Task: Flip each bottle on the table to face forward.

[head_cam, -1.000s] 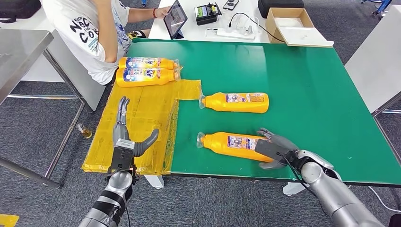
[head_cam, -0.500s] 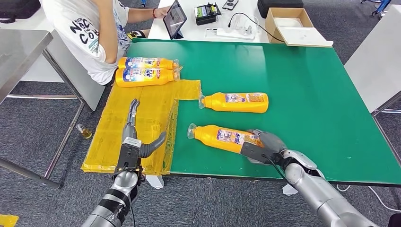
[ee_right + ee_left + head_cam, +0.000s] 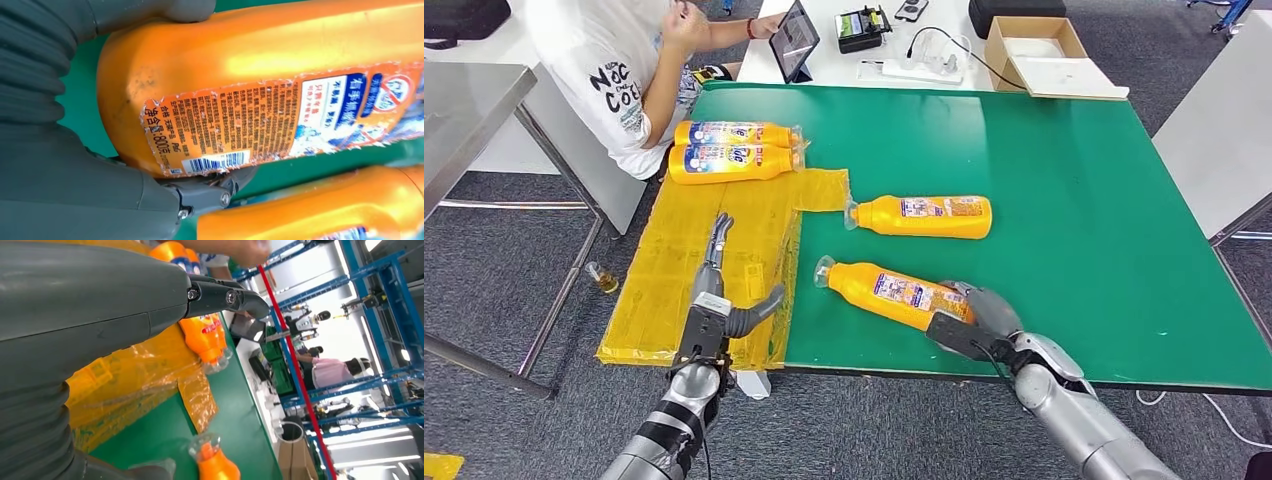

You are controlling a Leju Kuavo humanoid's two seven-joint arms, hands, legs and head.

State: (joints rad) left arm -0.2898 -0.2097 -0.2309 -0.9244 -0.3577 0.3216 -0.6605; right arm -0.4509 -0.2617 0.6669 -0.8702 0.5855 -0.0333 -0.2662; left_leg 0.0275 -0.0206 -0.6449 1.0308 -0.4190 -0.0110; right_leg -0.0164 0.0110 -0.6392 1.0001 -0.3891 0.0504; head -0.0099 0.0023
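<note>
Bottle (image 3: 894,293) base gripped between fingers (image 3: 984,305)

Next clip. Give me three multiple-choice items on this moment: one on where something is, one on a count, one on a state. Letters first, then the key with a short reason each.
1. Where do the two bottles nearest the seated person lie?
A. On the yellow plastic sheet
B. In the cardboard box
C. On the floor

2. How many orange bottles are on the table?
A. Two
B. Four
C. Six

3. What is the right hand doing?
A. Hanging open, away from the table
B. Gripping the base of the nearest bottle
C. Pressing the tablet

Key:
1 A: the bottle pair rests on the yellow sheet at the table's far left corner.
2 B: that pair, the middle bottle and the nearest bottle.
3 B: the right hand wraps that bottle's base, with the back label up in the right wrist view.
</note>
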